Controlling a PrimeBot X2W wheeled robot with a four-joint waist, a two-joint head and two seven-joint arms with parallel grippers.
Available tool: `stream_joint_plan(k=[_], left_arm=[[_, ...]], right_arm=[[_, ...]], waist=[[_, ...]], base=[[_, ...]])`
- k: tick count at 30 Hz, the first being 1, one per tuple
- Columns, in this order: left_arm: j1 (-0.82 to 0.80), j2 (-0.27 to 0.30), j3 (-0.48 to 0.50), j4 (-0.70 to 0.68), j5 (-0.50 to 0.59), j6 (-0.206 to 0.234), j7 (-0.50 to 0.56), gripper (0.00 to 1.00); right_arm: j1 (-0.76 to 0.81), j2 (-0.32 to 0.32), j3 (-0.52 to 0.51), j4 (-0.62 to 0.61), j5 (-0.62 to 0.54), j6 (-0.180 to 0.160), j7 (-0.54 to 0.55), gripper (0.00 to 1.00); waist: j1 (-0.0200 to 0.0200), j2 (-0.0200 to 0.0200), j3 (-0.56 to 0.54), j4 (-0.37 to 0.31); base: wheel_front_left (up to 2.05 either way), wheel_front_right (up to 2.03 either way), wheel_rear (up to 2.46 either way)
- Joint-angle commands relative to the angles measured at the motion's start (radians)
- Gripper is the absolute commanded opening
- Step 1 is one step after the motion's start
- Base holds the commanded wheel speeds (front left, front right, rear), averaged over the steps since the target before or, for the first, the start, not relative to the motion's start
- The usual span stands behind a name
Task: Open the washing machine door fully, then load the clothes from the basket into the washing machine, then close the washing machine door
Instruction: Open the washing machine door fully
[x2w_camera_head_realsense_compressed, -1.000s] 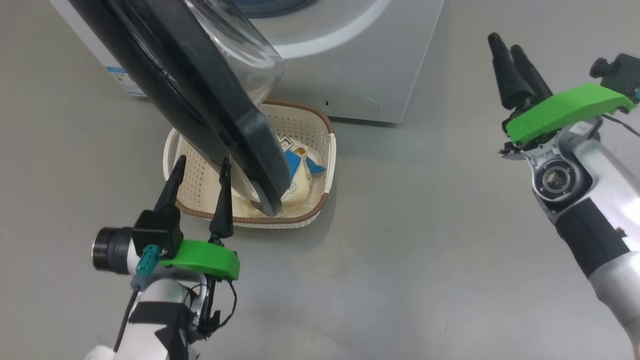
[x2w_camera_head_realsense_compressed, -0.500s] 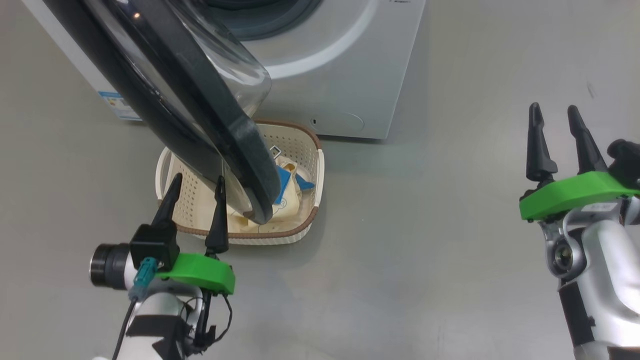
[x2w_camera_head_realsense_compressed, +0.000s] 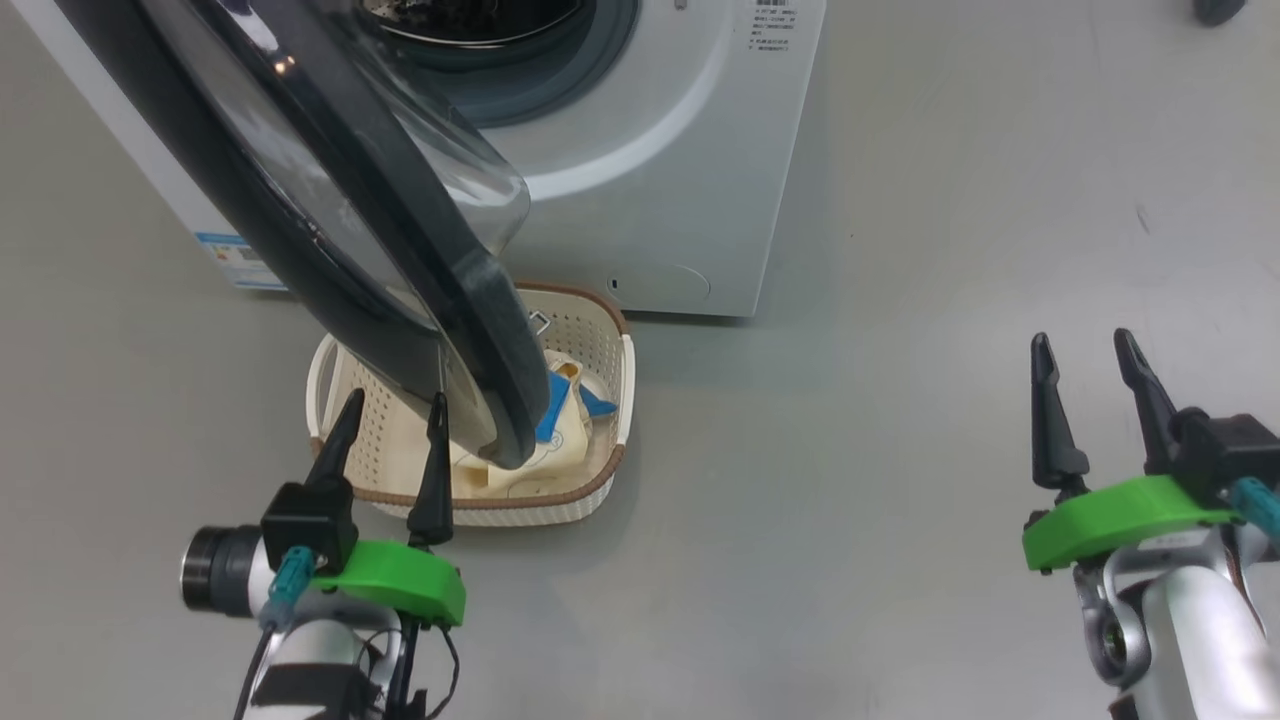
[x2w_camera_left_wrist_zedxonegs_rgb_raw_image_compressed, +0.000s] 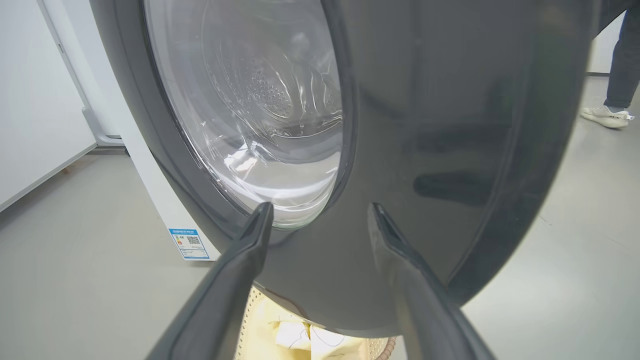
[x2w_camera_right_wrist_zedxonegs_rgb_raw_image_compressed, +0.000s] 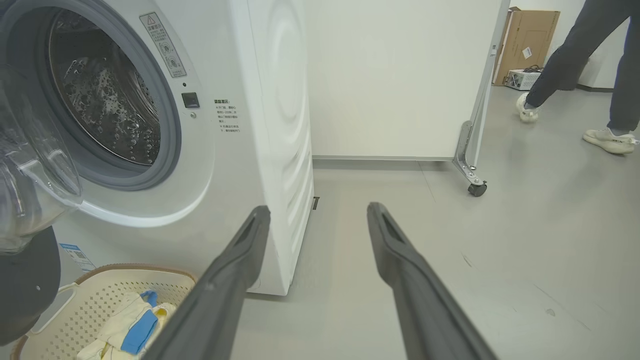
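Note:
The washing machine (x2w_camera_head_realsense_compressed: 660, 170) stands at the top of the head view, its steel drum (x2w_camera_right_wrist_zedxonegs_rgb_raw_image_compressed: 105, 95) exposed. Its door (x2w_camera_head_realsense_compressed: 400, 260) with black rim and clear glass bowl hangs part open, slanting over the basket (x2w_camera_head_realsense_compressed: 610, 470). The cream basket sits on the floor before the machine and holds the pale yellow clothes (x2w_camera_head_realsense_compressed: 565, 435) with blue patches, also seen from the right wrist as clothes (x2w_camera_right_wrist_zedxonegs_rgb_raw_image_compressed: 130, 325). My left gripper (x2w_camera_head_realsense_compressed: 393, 418) is open just in front of the door's (x2w_camera_left_wrist_zedxonegs_rgb_raw_image_compressed: 450, 150) outer face, holding nothing. My right gripper (x2w_camera_head_realsense_compressed: 1085, 352) is open and empty, far right over bare floor.
A blue label (x2w_camera_head_realsense_compressed: 235, 255) marks the machine's lower left front. A wheeled white partition (x2w_camera_right_wrist_zedxonegs_rgb_raw_image_compressed: 475, 140) stands right of the machine, a cardboard box (x2w_camera_right_wrist_zedxonegs_rgb_raw_image_compressed: 530, 35) behind it. A person's legs and pale shoes (x2w_camera_right_wrist_zedxonegs_rgb_raw_image_compressed: 607, 140) are at the far right. Grey floor lies open between basket and right gripper.
The head camera has tilted up, showing more of the machine. My right arm has swung down and back, fingers now pointing up at lower right. The left gripper has held its place by the door.

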Motion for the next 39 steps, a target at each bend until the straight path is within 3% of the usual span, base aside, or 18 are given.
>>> stream_joint_plan(k=[1, 16, 36, 37, 39], left_arm=[[-0.004, 0.017, 0.039, -0.025, 0.004, -0.004, -0.014, 1.00], [0.027, 0.017, 0.056, -0.020, 0.005, -0.010, -0.014, 1.00], [0.019, 0.016, 0.067, -0.018, 0.007, -0.010, -0.014, 1.00], [0.018, 0.016, 0.068, -0.017, 0.007, -0.010, -0.014, 0.87], [0.014, 0.016, 0.068, -0.017, 0.008, -0.011, -0.014, 0.42]], right_arm=[[0.013, 0.003, 0.010, -0.051, -0.020, 0.008, -0.009, 1.00], [0.200, 0.006, 0.019, -0.193, -0.032, 0.008, 0.022, 1.00], [0.224, 0.007, 0.026, -0.226, -0.006, 0.008, 0.043, 1.00], [0.224, 0.007, 0.028, -0.226, -0.006, 0.008, 0.043, 1.00], [0.222, 0.007, 0.030, -0.226, -0.004, 0.008, 0.043, 1.00]], waist=[[0.0001, -0.0001, -0.015, -0.003], [0.0001, -0.0001, -0.064, -0.013], [0.0001, -0.0001, -0.061, -0.026], [0.0001, -0.0001, -0.061, -0.027], [0.0001, -0.0001, -0.058, -0.028]], base=[[0.00, 0.00, 0.00], [0.00, 0.00, 0.00], [0.00, 0.00, 0.00], [0.00, 0.00, 0.00], [0.00, 0.00, 0.00]])
